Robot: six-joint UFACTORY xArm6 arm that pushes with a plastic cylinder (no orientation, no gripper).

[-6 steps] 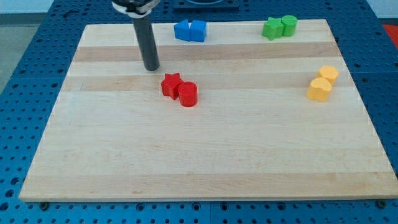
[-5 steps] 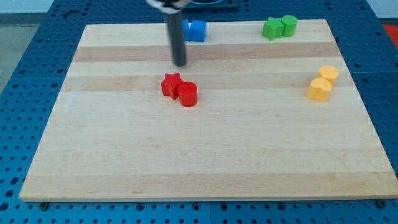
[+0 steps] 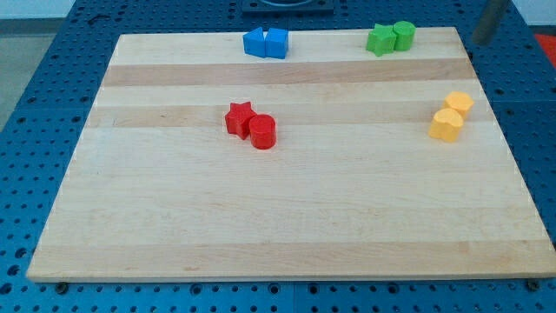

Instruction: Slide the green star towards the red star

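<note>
Off to the tool's (image 3: 483, 40) left, your green star (image 3: 380, 40) looks light and rigid; the jawless tool touches nothing, so push its right face.

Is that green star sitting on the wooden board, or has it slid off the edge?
On the board. The green star rests near the board's top edge, touching a green cylinder. My tip is off the board, to its right.

High, oblique view over board (image 3: 287, 226)
</note>
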